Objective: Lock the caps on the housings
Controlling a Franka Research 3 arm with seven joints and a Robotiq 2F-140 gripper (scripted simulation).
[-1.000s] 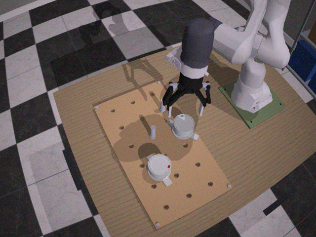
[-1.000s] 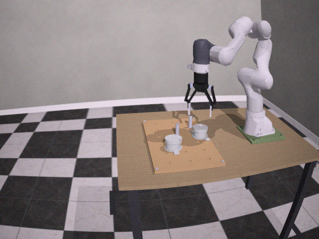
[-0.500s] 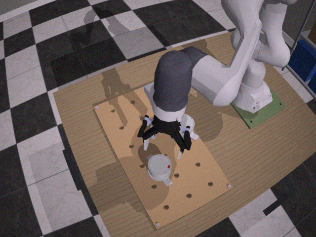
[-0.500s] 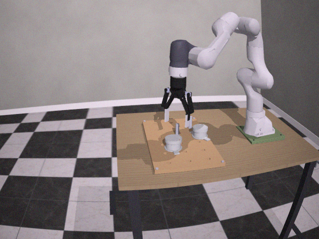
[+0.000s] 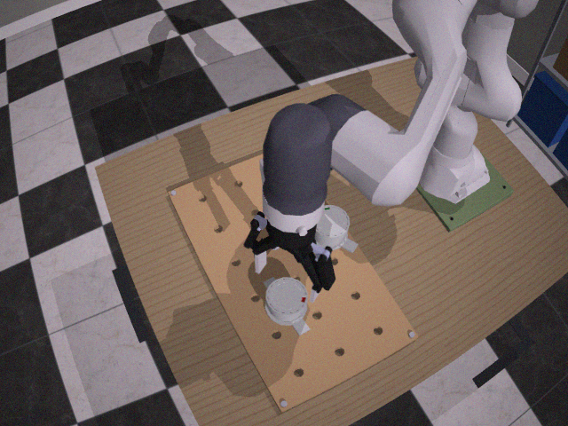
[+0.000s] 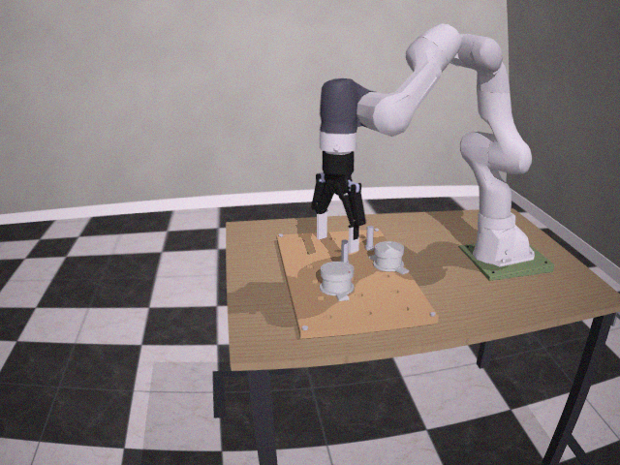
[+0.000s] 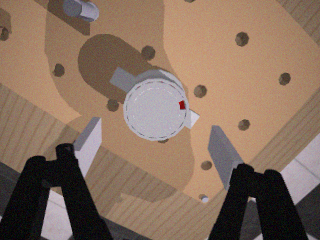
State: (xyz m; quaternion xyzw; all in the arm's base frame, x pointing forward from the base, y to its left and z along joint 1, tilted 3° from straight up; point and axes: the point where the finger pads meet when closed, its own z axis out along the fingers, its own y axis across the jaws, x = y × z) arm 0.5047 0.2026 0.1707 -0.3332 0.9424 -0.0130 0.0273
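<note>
Near frame centre in the top view, your black two-finger gripper [image 5: 287, 280] [image 6: 336, 238] [image 7: 156, 133] is wide open, empty; red-marked round white cap [image 5: 287, 293] [image 6: 336, 270] [image 7: 154, 109] likely left, green-marked one [image 5: 331, 222] [image 6: 388, 248] probably locked.

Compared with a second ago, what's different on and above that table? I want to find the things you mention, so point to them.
The gripper [image 5: 287, 281] [image 6: 337, 238] [image 7: 156, 133] has swung away from the green-marked cap [image 5: 332, 221] [image 6: 388, 247], toward the red-marked cap [image 5: 286, 295] [image 6: 336, 270] [image 7: 156, 110]. Nothing was grasped or released; it is open. Both housings remain upright where they were.
</note>
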